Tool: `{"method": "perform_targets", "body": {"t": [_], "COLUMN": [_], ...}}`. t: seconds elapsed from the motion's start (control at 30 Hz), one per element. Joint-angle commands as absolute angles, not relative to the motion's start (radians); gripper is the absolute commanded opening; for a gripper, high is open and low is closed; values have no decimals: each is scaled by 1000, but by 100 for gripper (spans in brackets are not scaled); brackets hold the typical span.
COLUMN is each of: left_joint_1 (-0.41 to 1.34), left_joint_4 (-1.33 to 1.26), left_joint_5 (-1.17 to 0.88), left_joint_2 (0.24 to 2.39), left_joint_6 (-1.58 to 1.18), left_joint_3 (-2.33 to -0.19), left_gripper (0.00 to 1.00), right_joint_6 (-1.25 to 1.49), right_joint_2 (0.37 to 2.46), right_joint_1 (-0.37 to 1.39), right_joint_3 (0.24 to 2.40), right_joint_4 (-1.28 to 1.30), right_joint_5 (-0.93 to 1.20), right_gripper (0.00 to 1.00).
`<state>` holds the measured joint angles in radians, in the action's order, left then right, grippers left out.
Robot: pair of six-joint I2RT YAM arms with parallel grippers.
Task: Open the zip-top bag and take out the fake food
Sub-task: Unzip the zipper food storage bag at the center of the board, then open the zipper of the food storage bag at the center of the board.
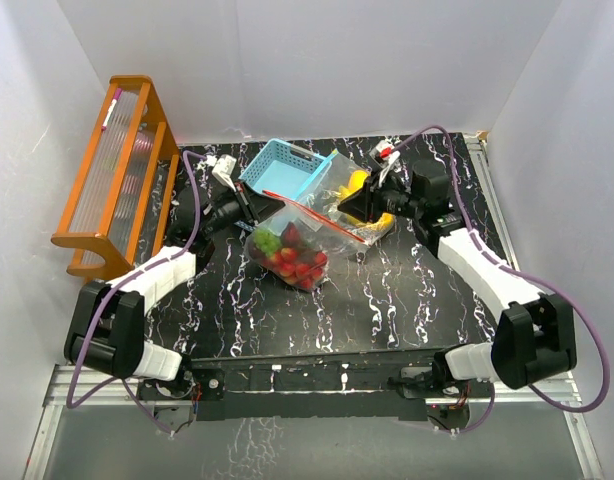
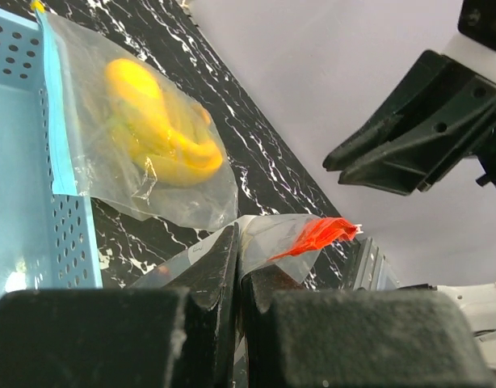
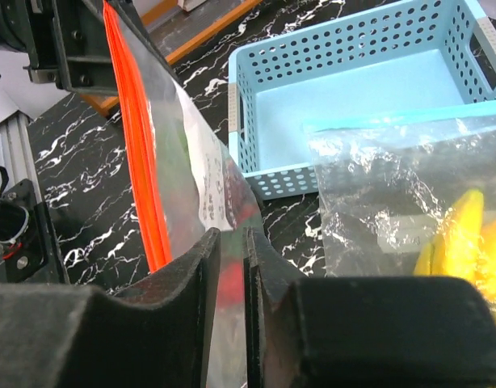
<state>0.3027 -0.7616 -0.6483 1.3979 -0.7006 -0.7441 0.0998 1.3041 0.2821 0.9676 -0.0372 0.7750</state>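
A clear zip-top bag with a red zip hangs from my left gripper above the black marble table. Inside it are red strawberries and green grapes. My left gripper is shut on the bag's film near one end of the zip; the closed jaws show in the left wrist view. My right gripper holds nothing; its nearly shut fingers are clear of this bag. A second bag with a blue zip holds yellow bananas.
A light-blue slotted basket stands behind the bags, and the banana bag leans on it. An orange wooden rack stands at the far left. White walls close in the table on three sides.
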Motion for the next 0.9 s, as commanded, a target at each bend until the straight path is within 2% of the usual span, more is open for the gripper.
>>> {"method": "perform_targets", "body": {"t": [0.0,0.2,0.4,0.53,0.73,0.87], "left_joint_1": [311,310,310,310,310,311], "left_joint_4": [-806,-812,-809,-813,-819,-828], "left_joint_5": [-701,-695,-685,-690,-685,-685], "left_joint_2": [1396,1410,1409,1399,1390,1388], "left_joint_6": [-708,-715,-720,-725,-729,-733], "left_joint_3": [-755,-750,-746,-746,-751,-746], "left_gripper": [0,0,0,0,0,0], "right_joint_6": [139,124,107,90,67,44], "right_joint_2": [1327,1352,1335,1352,1343,1354], "right_joint_1": [309,374,429,435,435,436], "right_joint_3": [1038,1064,1035,1038,1066,1082], "right_joint_4": [-162,-147,-145,-116,-94,-59], "right_joint_5": [814,827,787,733,651,643], "right_gripper": [20,20,41,41,32,31]}}
